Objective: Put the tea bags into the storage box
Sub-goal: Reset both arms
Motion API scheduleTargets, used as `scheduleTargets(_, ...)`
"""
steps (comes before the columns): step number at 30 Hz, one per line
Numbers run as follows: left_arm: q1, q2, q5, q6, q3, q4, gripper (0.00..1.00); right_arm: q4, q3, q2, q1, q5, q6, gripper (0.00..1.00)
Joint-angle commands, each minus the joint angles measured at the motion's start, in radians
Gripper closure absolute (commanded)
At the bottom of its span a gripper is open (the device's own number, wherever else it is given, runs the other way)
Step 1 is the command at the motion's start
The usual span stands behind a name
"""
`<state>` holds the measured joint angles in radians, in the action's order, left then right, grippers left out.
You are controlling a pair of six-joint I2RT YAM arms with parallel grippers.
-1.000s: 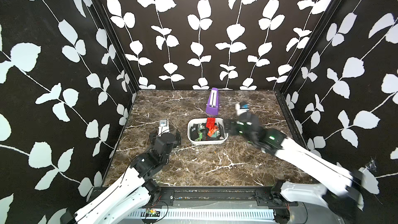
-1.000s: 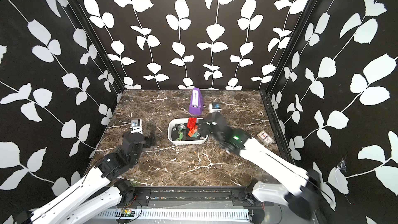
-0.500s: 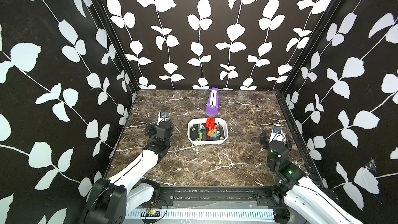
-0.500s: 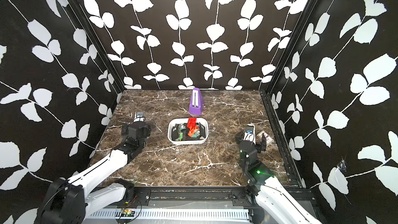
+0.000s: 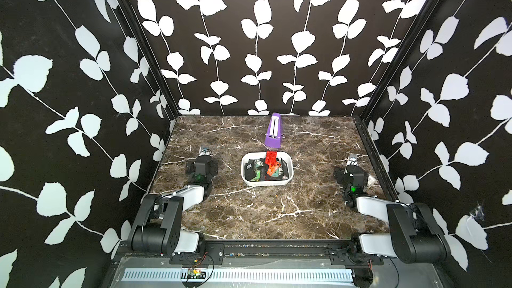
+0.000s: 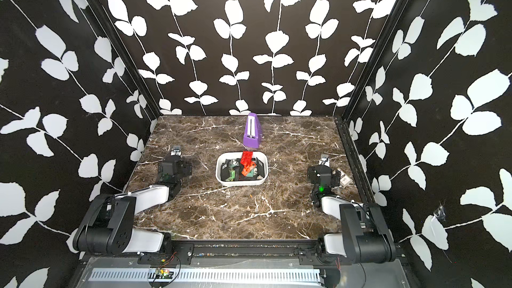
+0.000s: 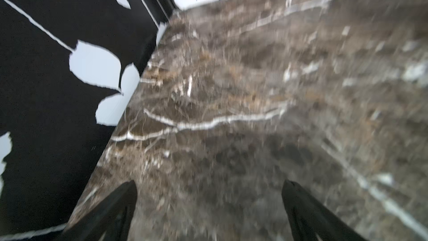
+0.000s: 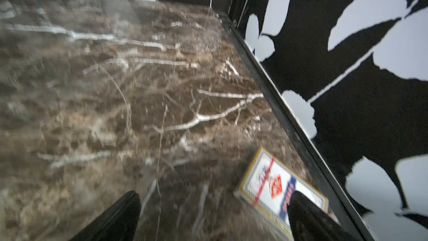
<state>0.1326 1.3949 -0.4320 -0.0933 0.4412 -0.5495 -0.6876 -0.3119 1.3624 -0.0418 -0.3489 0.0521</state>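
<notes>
Now your tea bags (image 5: 266, 169) lie piled inside the box (image 5: 291, 163). Your left claw (image 7: 208, 188) and right claw (image 8: 213, 198) are both wide open and hold nothing, still moving above the table well away on each side of the box, likely because the job looks done.

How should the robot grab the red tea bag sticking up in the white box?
Probably pinch the raised far edge of the red tea bag from above. It leans on the far rim of the storage box, so that edge sticks free.
</notes>
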Motion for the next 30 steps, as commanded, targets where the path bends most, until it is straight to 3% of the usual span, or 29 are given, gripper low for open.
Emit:
scheduleTargets(1, -0.023, 0.004, 0.118, -0.024, -0.015, -0.147, 0.01, -0.165, -0.035, 0.063, 0.037, 0.147, 0.011, 0.01)
scheduleTargets(3, -0.023, 0.018, 0.152, -0.025, -0.002, -0.136, 0.01, -0.217, -0.032, 0.117, 0.039, 0.196, -0.006, 0.00)
scheduleTargets(8, -0.025, 0.189, 0.274, -0.071, -0.090, -0.498, 0.01, -0.216, -0.048, 0.155, 0.040, 0.218, -0.015, 0.00)
scheduleTargets(10, -0.041, 0.148, 0.285, -0.036, -0.039, -0.318, 0.01, -0.181, -0.072, 0.163, 0.039, 0.222, -0.019, 0.00)
scheduleTargets(12, -0.072, 0.175, 0.321, -0.017, -0.038, -0.367, 0.01, -0.182, -0.075, 0.164, 0.034, 0.217, -0.023, 0.01)
scheduleTargets(13, -0.073, 0.156, 0.321, -0.013, -0.030, -0.312, 0.01, -0.178, -0.076, 0.163, 0.034, 0.215, -0.023, 0.01)
scheduleTargets(30, -0.073, 0.156, 0.319, -0.013, -0.035, -0.325, 0.01, -0.162, -0.084, 0.162, 0.004, 0.187, -0.051, 0.01)
